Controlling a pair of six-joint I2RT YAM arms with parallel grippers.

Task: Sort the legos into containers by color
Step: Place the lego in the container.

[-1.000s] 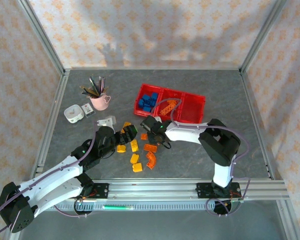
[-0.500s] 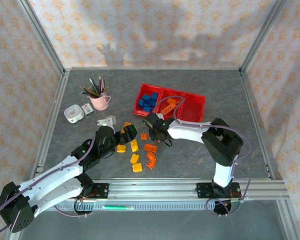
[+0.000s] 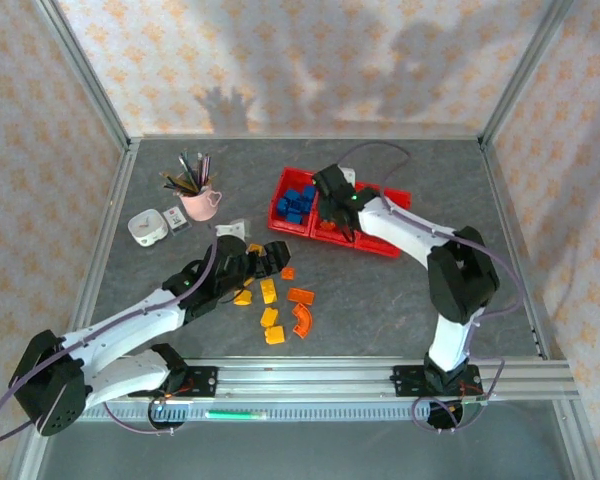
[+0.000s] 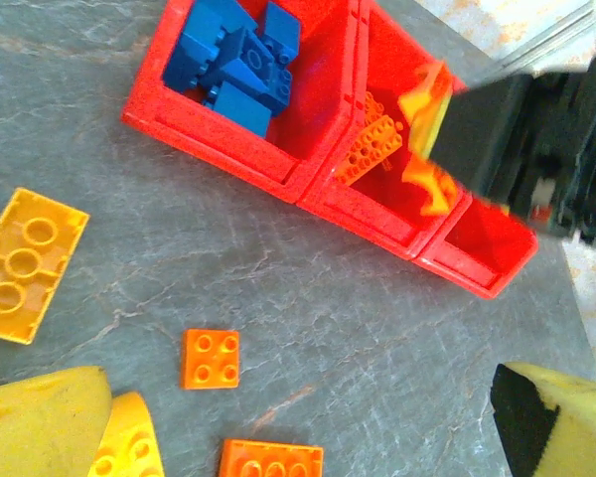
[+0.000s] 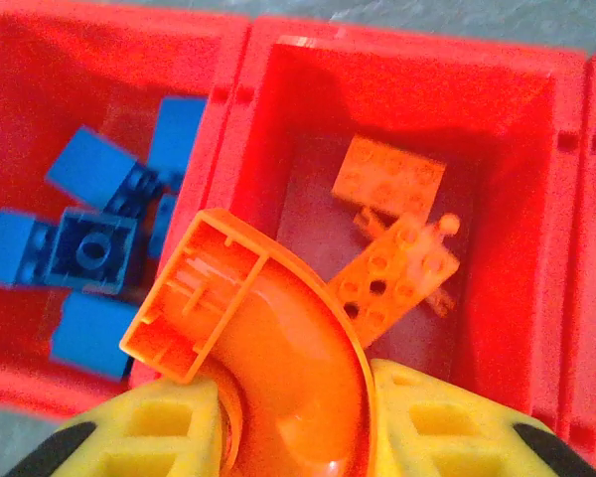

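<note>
Three joined red bins (image 4: 219, 149) stand ready as the right gripper (image 5: 293, 427), clenched on an orange arch (image 5: 278, 328), hangs above the middle bin (image 5: 407, 75) of orange bricks (image 5: 387, 174), a release apparently due next, while the left gripper (image 4: 298, 422), jaws spread, hovers over loose yellow and orange legos (image 3: 270, 300).

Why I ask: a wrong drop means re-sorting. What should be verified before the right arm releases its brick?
1. Grip: right end effector shut on the orange curved plastic arch brick: ok.
2. Colour match: middle red plastic bin holds orange pieces: ok.
3. Position: in the wrist view the arch's free end overlaps the wall toward the bin of blue bricks: not ok.
4. Room: bare floor shows in the middle bin: ok.
5. Left end effector open, over loose yellow and orange bricks on the grey table, apart from the bins: ok.
</note>
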